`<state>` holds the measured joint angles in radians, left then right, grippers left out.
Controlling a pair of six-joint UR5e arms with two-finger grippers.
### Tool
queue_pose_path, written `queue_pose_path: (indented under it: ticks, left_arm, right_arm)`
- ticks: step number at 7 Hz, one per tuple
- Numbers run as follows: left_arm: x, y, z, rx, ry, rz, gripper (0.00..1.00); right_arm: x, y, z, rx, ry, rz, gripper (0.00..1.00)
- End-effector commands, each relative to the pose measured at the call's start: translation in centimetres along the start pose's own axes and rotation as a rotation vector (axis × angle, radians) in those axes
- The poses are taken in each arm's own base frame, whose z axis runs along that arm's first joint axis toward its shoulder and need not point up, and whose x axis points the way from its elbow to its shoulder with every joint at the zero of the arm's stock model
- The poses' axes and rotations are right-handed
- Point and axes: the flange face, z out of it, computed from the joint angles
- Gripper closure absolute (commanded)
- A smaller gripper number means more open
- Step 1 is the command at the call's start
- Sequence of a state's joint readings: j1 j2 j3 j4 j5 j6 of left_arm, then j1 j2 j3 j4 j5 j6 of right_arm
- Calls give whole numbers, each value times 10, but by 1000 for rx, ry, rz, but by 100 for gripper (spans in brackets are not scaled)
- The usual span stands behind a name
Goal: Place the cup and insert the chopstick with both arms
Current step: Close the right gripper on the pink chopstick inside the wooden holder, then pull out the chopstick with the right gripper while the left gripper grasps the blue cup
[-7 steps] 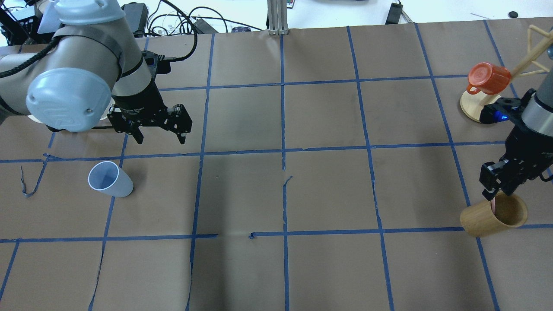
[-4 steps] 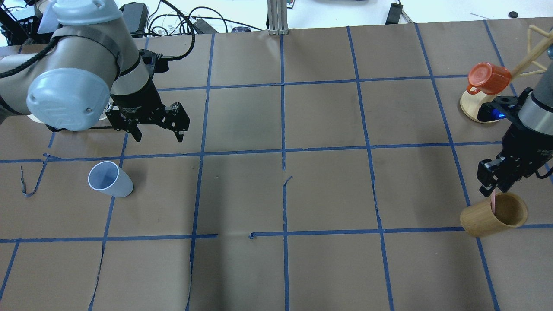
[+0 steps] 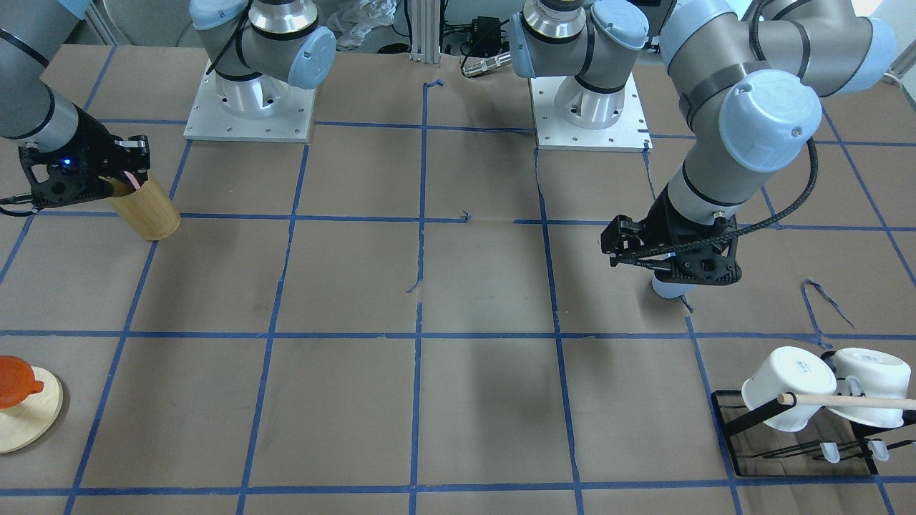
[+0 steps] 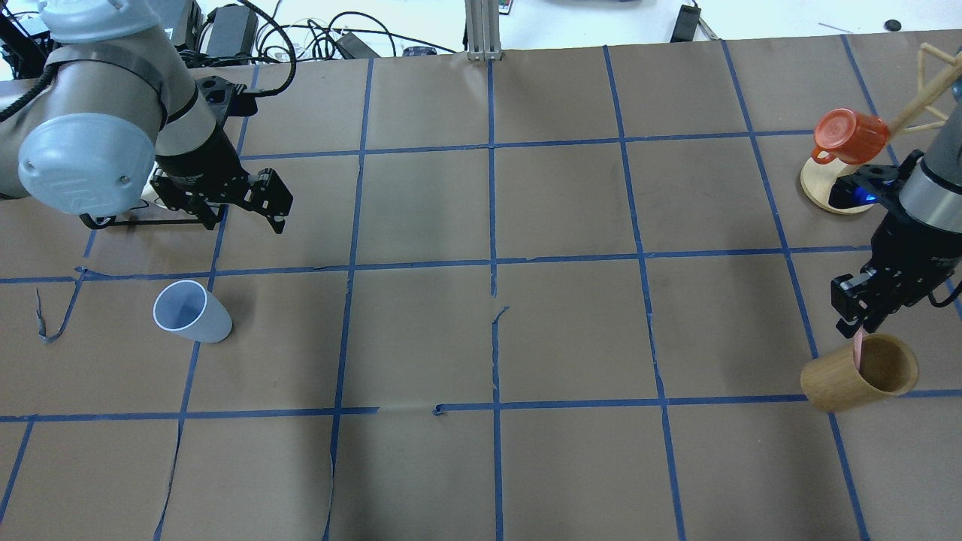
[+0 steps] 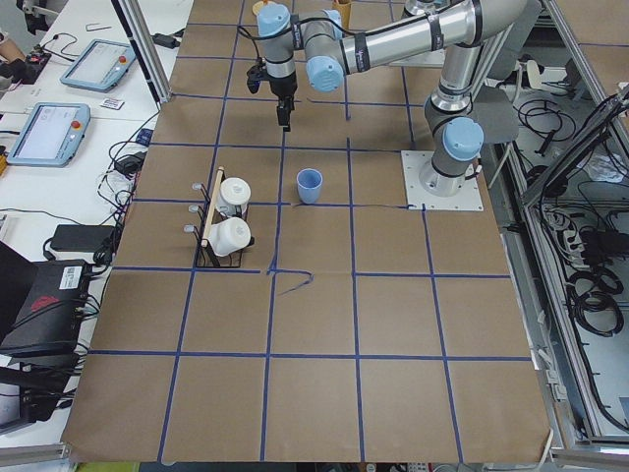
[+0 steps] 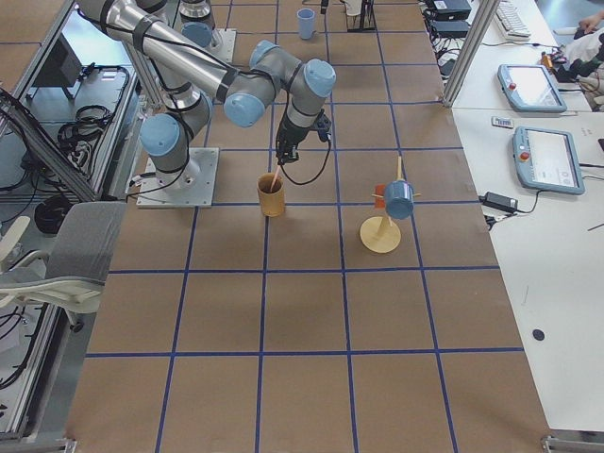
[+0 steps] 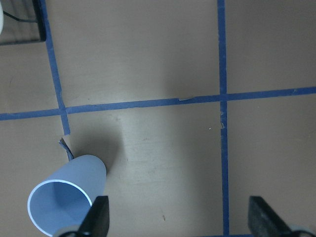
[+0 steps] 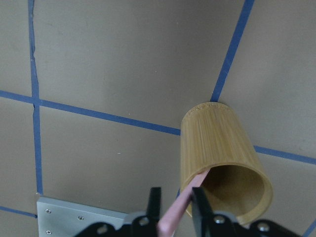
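Though the upright pale-blue plastic cup (image 4: 192, 312) stands placed beside spread, empty left fingers (image 7: 100, 215), closing right fingers (image 8: 154, 200) do not yet grip the pink chopstick (image 8: 180, 212) only part-inserted in the bamboo cylinder (image 8: 217, 148) below.

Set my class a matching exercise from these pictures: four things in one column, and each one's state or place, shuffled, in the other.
Things
1. pale blue cup
2. pink chopstick
3. orange mug
4. left claw

States
A. open, holding nothing
B. hanging on the wooden peg stand
C. standing mouth up on the table
D. between the right claw's closing fingers, tip inside the bamboo holder

Pairs: 1-C, 2-D, 3-B, 4-A
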<state>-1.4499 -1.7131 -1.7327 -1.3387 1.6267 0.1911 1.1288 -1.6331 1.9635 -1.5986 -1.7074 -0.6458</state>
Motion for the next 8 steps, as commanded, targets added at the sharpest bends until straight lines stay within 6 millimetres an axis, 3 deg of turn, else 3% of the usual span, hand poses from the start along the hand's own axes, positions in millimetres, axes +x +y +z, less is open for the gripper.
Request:
queue_pose_path:
  ticks: [1,3,4,7,8]
  left_arm:
    - [-12,-2,29,-8,-12,-20,0]
    - [-44,30,56,-56,-11,-57,0]
    - [-55,34,56,-58,-6,-19,0]
    - [-65,63,91,-85,5,-24,0]
    - [-67,68,91,-86,-18,-23,0]
  right_arm:
    - [2,1,-3,-1,10,2,78]
    - [2,4,-23,-23,-6,-3,81]
    - [2,5,-26,-31,-10,-5,83]
    - [3,10,-42,-53,-17,-5,85]
    - [6,14,-54,-72,6,-7,87]
